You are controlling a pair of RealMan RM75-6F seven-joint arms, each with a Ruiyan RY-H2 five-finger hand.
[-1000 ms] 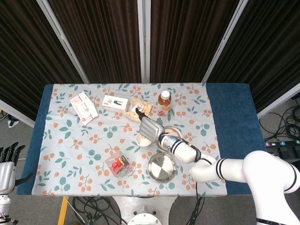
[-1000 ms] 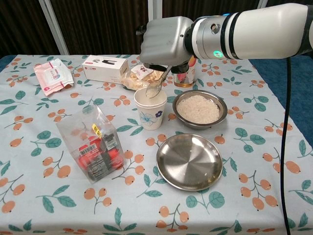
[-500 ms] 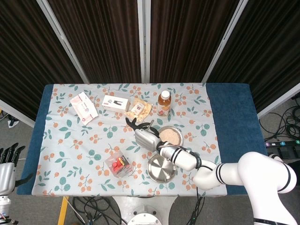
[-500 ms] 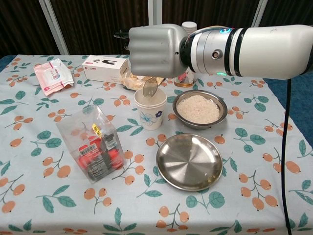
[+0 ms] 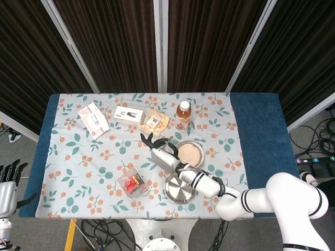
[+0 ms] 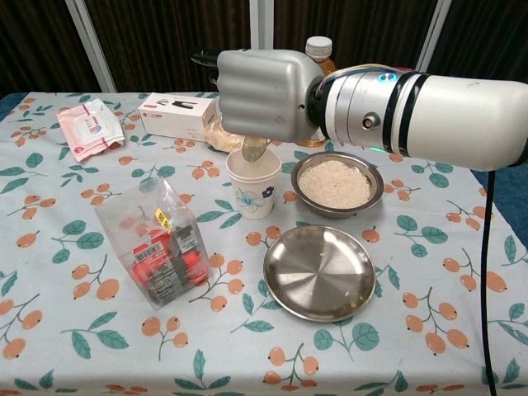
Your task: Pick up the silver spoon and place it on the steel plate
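My right hand (image 6: 264, 93) (image 5: 163, 152) hangs above the white paper cup (image 6: 252, 190) and holds the silver spoon (image 6: 253, 148), whose bowl points down over the cup's mouth. The handle sticks out of the hand. The steel plate (image 6: 318, 272) (image 5: 179, 189) lies bare on the cloth, in front of and to the right of the cup. My left hand (image 5: 7, 182) rests off the table at the far left edge of the head view, holding nothing, fingers apart.
A steel bowl of rice (image 6: 336, 183) stands behind the plate. A clear packet with red items (image 6: 155, 241) lies left of the plate. A bottle (image 6: 317, 51), a snack bag (image 5: 157, 121), a white box (image 6: 176, 115) and a tissue pack (image 6: 89, 125) line the back.
My right hand has lifted the spoon higher above the cup and drawn nearer to the chest camera, shifting slightly left. The left hand has not moved.
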